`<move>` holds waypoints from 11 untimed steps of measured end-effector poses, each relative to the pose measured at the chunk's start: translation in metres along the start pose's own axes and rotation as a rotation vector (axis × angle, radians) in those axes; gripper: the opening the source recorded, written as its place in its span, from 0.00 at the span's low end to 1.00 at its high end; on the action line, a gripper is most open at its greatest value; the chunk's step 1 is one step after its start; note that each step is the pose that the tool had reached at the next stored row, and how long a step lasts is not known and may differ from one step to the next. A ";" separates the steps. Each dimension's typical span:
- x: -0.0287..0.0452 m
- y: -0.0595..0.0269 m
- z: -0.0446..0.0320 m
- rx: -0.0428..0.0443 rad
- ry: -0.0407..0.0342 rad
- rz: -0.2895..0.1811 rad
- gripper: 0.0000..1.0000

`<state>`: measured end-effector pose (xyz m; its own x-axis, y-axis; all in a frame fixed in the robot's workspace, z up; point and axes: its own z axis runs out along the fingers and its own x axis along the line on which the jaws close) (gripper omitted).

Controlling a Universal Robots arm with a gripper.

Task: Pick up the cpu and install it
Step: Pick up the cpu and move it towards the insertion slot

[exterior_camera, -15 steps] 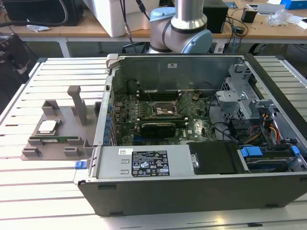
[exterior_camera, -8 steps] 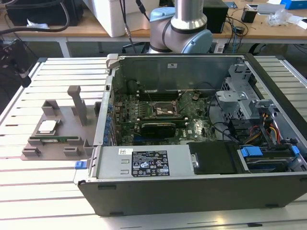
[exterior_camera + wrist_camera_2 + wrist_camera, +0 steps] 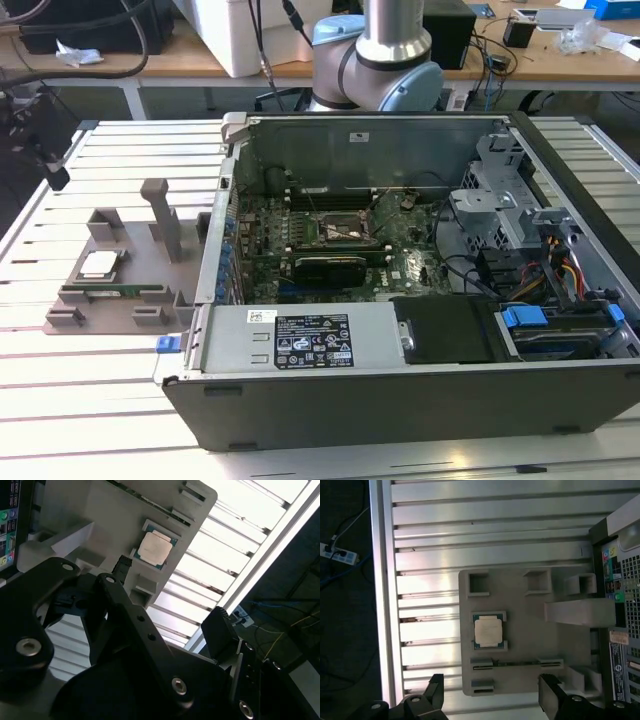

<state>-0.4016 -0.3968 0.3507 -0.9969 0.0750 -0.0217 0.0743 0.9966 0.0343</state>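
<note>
The cpu (image 3: 100,264) is a small square chip with a shiny silver top. It lies flat in a recess of the grey holder tray (image 3: 150,300) at the exterior view's left, beside the open computer case (image 3: 400,380). Both wrist views look down on the cpu (image 3: 487,631) (image 3: 156,550) in the tray (image 3: 530,645). My gripper (image 3: 492,695) hangs above the tray, well clear of the chip, open with nothing between its black fingers (image 3: 436,692). In the second wrist view the gripper (image 3: 170,590) is likewise open. The motherboard socket (image 3: 345,230) sits inside the case.
A long green memory stick (image 3: 120,292) rests in a slot of the tray just in front of the cpu. A grey post (image 3: 160,215) rises from the tray. Inside the case are a black graphics card (image 3: 325,266), cables and a drive cage (image 3: 500,200). The slatted metal table (image 3: 80,400) surrounds everything.
</note>
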 end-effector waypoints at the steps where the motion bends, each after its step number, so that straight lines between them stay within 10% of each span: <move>1: 0.0000 0.0000 0.0013 -0.0001 -0.0001 0.000 0.84; 11: 0.0004 -0.0006 0.0160 -0.0001 -0.0001 0.000 0.84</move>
<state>-0.4016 -0.3968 0.3347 -0.9969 0.0750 -0.0218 0.0743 0.9966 0.0344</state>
